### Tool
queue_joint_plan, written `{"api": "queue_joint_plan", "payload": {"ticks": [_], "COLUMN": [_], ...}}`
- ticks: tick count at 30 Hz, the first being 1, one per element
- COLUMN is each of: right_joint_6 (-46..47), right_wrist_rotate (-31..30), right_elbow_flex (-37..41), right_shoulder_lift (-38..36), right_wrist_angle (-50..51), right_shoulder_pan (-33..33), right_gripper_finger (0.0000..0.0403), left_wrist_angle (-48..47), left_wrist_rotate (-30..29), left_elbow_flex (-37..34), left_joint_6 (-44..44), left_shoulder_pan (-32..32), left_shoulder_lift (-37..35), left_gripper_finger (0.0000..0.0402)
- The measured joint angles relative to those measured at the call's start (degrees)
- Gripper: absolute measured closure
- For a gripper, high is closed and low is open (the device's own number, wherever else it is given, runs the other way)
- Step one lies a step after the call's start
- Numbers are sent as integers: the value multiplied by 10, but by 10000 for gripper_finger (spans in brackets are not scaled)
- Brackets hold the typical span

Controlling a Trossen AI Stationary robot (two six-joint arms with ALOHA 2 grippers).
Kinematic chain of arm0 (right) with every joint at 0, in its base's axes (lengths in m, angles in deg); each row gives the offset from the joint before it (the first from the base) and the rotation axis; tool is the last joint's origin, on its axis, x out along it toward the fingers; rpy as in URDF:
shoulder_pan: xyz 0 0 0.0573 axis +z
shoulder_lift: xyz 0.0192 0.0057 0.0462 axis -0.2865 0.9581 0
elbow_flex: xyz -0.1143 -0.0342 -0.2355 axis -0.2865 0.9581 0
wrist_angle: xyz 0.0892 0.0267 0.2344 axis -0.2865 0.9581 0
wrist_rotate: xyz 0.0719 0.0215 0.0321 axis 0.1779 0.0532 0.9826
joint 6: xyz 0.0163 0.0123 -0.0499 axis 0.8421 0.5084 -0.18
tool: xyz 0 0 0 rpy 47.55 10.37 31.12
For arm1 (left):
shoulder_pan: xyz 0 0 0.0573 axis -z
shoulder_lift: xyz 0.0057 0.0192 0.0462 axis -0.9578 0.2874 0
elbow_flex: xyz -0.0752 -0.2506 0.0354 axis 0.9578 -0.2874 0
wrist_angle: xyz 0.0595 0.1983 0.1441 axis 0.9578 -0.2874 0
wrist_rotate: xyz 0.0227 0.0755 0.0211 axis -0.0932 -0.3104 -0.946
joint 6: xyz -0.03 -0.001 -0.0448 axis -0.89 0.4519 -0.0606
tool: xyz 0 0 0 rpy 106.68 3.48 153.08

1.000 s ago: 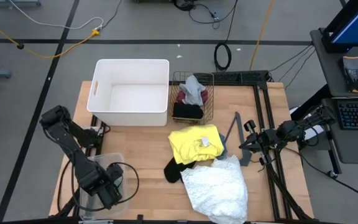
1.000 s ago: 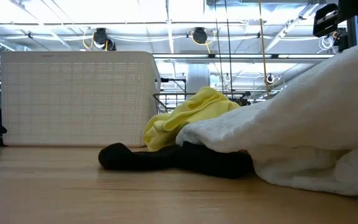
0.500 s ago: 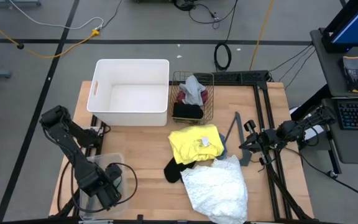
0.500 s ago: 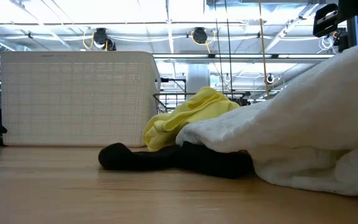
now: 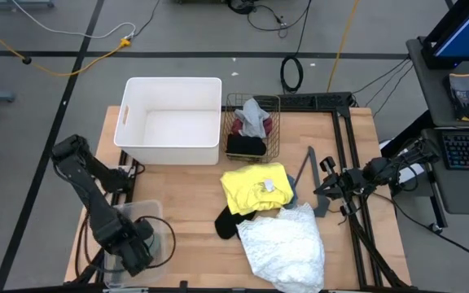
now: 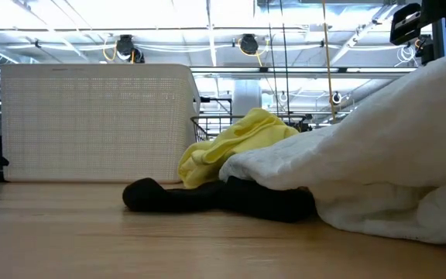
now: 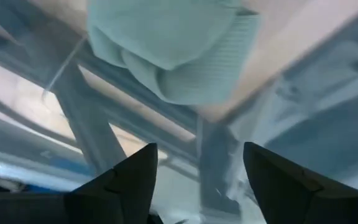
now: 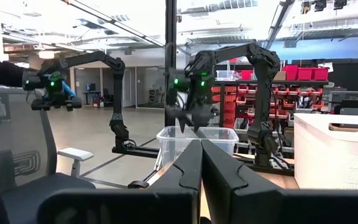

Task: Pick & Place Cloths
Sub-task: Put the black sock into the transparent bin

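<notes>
My left gripper stands open above a sage-green cloth, which lies bunched on the floor of a clear plastic bin at the table's near left; nothing is between the fingers. In the high view the left gripper hides that cloth. A yellow cloth, a black cloth and a large white lacy cloth lie together mid-table. My right gripper waits shut at the table's right edge.
A white bin stands at the far left. Beside it, a wire basket holds maroon, pale and black cloths. A dark V-shaped bar lies right of the yellow cloth. Bare wood lies between the clear bin and the cloth pile.
My left gripper has shifted a little toward the table's left edge over the clear bin, tipping slightly as it went. The cloths mid-table have stayed where they were.
</notes>
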Motion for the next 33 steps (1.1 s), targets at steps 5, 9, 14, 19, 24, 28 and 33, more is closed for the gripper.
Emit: {"api": "queue_joint_plan", "payload": {"ticks": [5,9,14,19,24,28,33], "right_joint_6": [0,0,0,0,0,-2,-4], "right_wrist_rotate": [0,0,0,0,0,-1,-2], "right_elbow_flex": [0,0,0,0,0,0,0], "right_shoulder_lift": [0,0,0,0,0,0,2], "right_wrist_angle": [-2,-2,-2,-31,-68,-71,-70], "right_shoulder_pan": [0,0,0,0,0,0,0], "right_gripper_finger": [403,403,403,403,403,403,403], "left_wrist_angle": [-29,-50,-51,-7,85,174,256], "left_wrist_rotate": [-52,-148,-286,-386,-455,-466,-454], "left_elbow_flex": [52,107,162,176,176,176,176], "left_joint_6": [-49,-85,-62,25,160,284,421], "left_shoulder_pan": [0,0,-12,-44,-92,-137,-188], "left_shoulder_lift": [-49,-76,-81,-81,-68,-45,1], "left_gripper_finger": [152,151,151,151,151,151,151]}}
